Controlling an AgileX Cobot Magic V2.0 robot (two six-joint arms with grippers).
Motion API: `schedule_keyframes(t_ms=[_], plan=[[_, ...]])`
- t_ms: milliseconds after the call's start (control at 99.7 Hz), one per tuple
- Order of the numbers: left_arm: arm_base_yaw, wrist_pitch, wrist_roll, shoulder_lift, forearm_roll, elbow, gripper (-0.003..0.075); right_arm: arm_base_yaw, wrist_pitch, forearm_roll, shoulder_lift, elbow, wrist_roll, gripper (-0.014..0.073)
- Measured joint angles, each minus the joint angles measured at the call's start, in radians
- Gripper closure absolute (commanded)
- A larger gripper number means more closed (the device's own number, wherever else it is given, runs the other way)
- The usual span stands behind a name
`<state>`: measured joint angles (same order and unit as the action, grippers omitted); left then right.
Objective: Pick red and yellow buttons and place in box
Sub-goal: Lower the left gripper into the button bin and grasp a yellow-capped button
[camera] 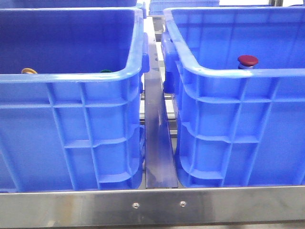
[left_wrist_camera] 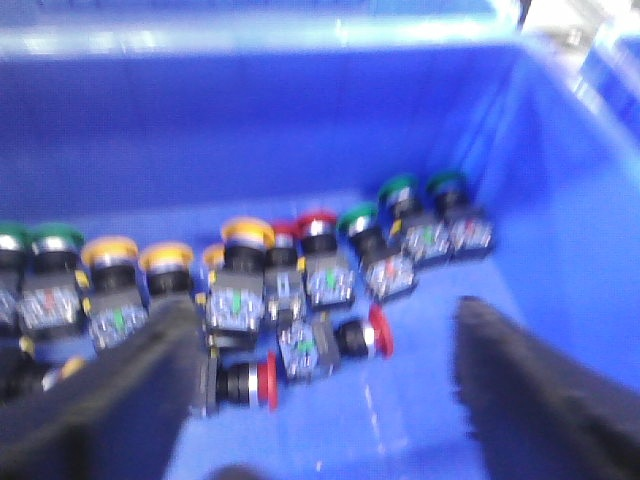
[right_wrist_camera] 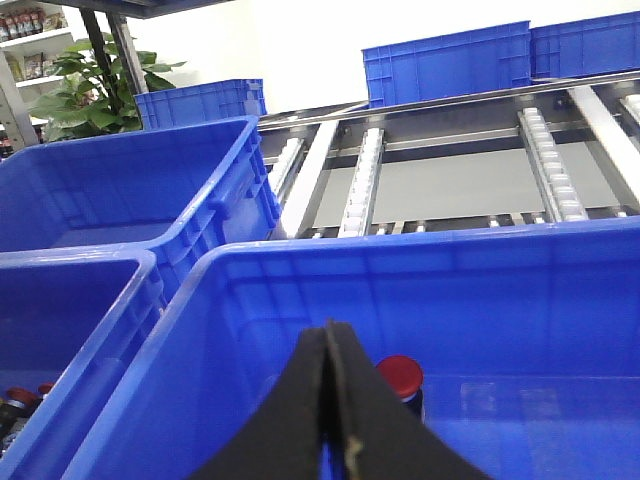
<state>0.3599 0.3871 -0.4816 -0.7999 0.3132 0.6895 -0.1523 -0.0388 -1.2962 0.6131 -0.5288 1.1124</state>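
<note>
Green-capped buttons [left_wrist_camera: 398, 188] stand among the pile. A steel rail [camera: 157, 143] runs between the crates, a roller conveyor [right_wrist_camera: 450, 170] and leafy plant [right_wrist_camera: 95, 85] lie beyond.

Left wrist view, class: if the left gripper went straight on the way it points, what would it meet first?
Probably the loose buttons lying on their sides, likely the red button between the open left gripper's fingers, on the crate floor. The picture is blurred, so depth is uncertain.

The right gripper [right_wrist_camera: 334, 400], its black fingers pressed together, hangs over the blue box [right_wrist_camera: 420, 275], with a red button [right_wrist_camera: 400, 377] standing upright inside the box just beside the fingertips.
</note>
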Motion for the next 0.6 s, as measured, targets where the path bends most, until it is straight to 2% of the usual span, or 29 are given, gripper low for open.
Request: schedule_keyframes(t_ms=[181, 602], plan=[[0.0, 0.075, 0.0, -0.145, 0.019, 0.075, 0.0153, 0.0, -0.004, 0.0, 0.0, 0.0, 0.0, 0.0662], [0.0, 0.344, 0.019, -0.574, 0.074, 0.433, 0.0155, 0.0, -0.026, 0.0, 0.0, 0.0, 0.0, 0.0662]])
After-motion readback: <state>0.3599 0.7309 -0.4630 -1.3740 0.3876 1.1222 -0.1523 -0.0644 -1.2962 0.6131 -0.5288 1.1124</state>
